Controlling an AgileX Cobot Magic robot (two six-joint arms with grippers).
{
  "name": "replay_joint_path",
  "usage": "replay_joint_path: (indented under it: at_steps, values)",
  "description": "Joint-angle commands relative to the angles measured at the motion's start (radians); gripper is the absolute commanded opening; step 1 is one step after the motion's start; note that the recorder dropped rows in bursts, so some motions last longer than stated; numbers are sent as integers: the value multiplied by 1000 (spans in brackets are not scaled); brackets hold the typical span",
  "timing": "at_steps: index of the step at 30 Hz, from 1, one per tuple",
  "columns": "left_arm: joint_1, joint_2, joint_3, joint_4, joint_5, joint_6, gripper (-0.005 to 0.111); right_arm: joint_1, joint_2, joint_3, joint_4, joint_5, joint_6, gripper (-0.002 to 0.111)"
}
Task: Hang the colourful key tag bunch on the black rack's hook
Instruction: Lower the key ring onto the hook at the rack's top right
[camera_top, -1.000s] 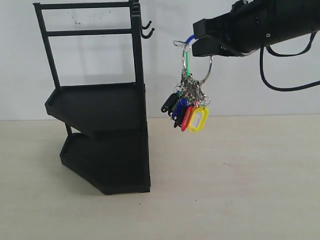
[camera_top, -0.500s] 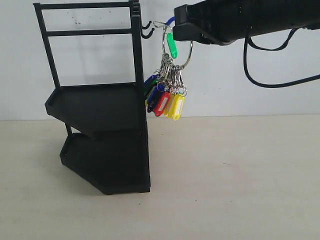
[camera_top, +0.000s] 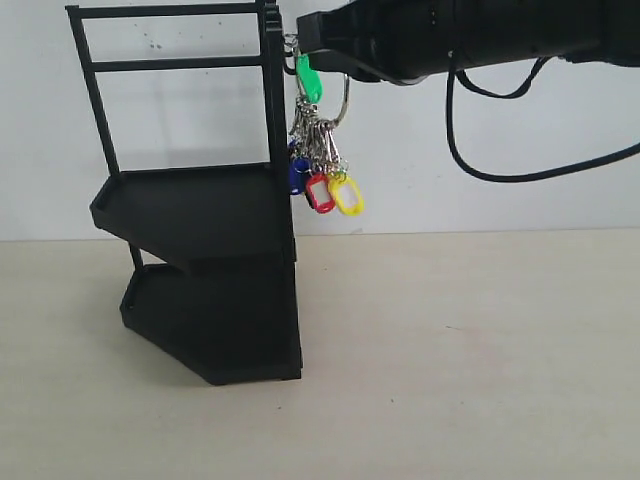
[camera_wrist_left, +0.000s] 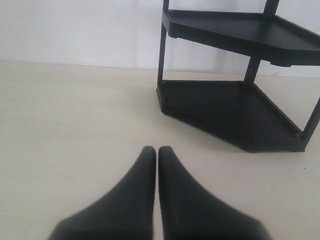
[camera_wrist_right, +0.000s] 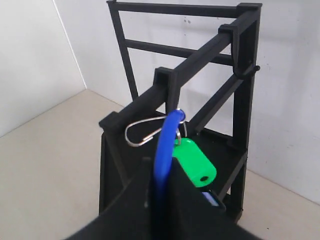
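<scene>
Your right gripper, clamped shut on the blue loop, holds the key tag bunch hanging straight down against the rack's top corner post, just rack-side of the fingertips, the hook itself not made out; your left gripper, closed on nothing, is held above the table, away from the rack.

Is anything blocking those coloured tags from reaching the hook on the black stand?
Nothing visible. The right end effector holds the colourful key tag bunch beside the black rack's top corner; the hook itself is hidden there.
</scene>
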Motion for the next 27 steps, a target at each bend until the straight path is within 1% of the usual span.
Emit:
replay_joint_path:
  at_steps: [1, 12, 27]
  values:
    - [2, -2, 3, 5, -7, 3, 4, 4, -13, -5, 11, -57, -11, 0]
    - [2, -2, 3, 5, -7, 3, 4, 4, -13, -5, 11, -117, -6, 0]
    - [2, -2, 3, 5, -7, 3, 4, 20, -3, 2, -13, -32, 21, 0]
